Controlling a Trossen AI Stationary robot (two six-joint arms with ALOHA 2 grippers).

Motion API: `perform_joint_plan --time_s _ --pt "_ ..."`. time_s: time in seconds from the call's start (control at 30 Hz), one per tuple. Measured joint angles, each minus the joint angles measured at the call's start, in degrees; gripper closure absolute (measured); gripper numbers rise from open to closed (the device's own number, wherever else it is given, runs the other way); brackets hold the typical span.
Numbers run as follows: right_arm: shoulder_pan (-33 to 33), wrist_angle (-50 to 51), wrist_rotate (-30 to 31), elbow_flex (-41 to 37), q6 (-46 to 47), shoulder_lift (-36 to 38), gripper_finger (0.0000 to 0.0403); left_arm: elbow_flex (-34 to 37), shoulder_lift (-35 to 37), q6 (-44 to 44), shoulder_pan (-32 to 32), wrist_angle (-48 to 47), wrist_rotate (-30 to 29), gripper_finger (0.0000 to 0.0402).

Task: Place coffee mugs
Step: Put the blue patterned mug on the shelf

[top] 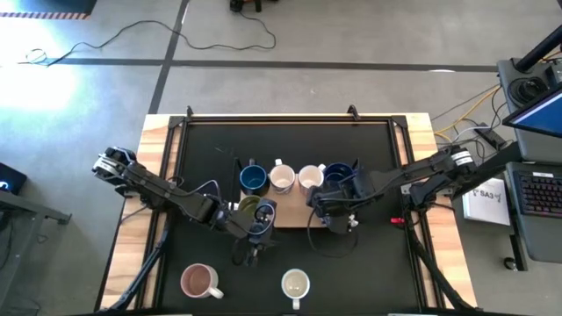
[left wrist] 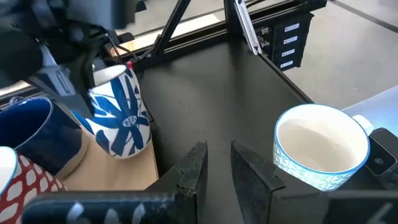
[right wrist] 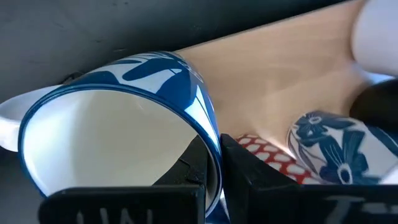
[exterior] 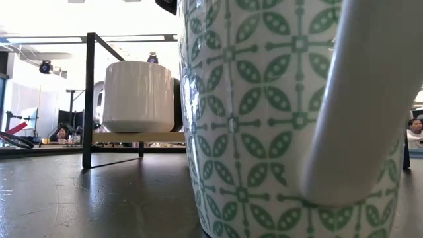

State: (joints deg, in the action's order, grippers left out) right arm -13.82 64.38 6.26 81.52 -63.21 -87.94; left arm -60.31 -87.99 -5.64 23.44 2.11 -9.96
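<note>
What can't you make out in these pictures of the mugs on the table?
- High view: the right gripper and its arm cover most of the blue-and-white mug at the wooden board's right end.
- Low view: the green-patterned mug fills about the right half of the picture, hiding part of the table and both arms.
- Left wrist view: the red-patterned mug is cut off by the edge.
- Right wrist view: a pale object is too blurred to identify.

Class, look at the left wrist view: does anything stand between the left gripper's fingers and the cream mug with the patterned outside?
Nothing visible does. The left gripper is open and empty, and only bare dark table lies between it and the cream mug, which stands upright a little off to one side.
</note>
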Motion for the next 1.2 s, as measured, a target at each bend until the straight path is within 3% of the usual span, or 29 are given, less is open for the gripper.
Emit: perform_joint_plan --time_s 0.6,1.2 --pt "1.51 9.89 0.19 9.48 -8.28 -4.85 0.0390 0.00 0.00 1.09 -0.48 0.00 -1.12 0.0349" --pt "1.88 13.65 0.35 9.44 -9.90 -7.84 0.0390 0.02 -0.59 1.68 -0.63 0.07 -1.63 0.0349"
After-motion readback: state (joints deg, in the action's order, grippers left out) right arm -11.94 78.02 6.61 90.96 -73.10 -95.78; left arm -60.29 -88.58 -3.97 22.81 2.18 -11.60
